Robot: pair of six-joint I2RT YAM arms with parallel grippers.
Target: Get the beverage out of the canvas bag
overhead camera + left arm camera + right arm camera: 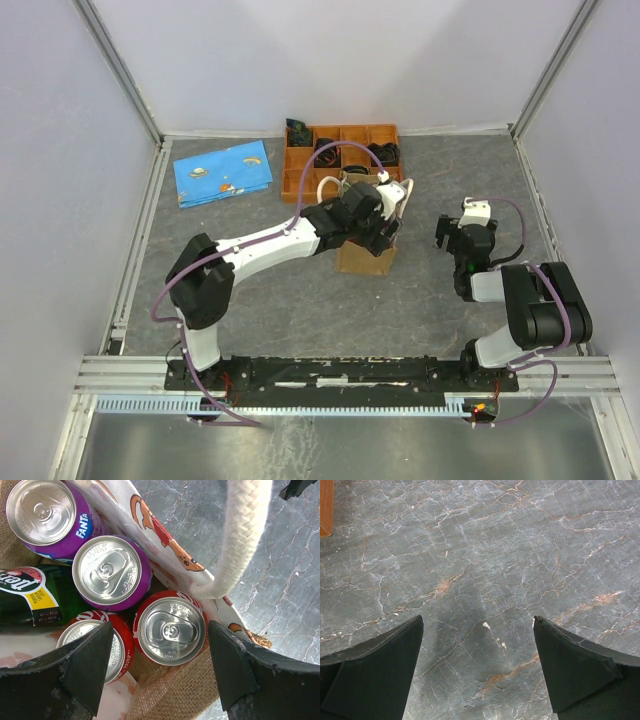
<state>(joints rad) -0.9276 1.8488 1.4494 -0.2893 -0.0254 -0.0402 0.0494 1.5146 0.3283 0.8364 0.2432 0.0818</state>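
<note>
The tan canvas bag stands mid-table with cream loop handles. My left gripper hovers over its mouth, open and empty. In the left wrist view its fingers straddle a red cola can standing upright inside the bag. Beside it are a second red can, two purple Fanta cans and a green bottle lying on its side. A rope handle crosses the upper right. My right gripper is open and empty over bare table, right of the bag.
An orange compartment tray with dark items stands just behind the bag. A blue patterned cloth lies at the back left. Grey walls and metal rails enclose the table on three sides.
</note>
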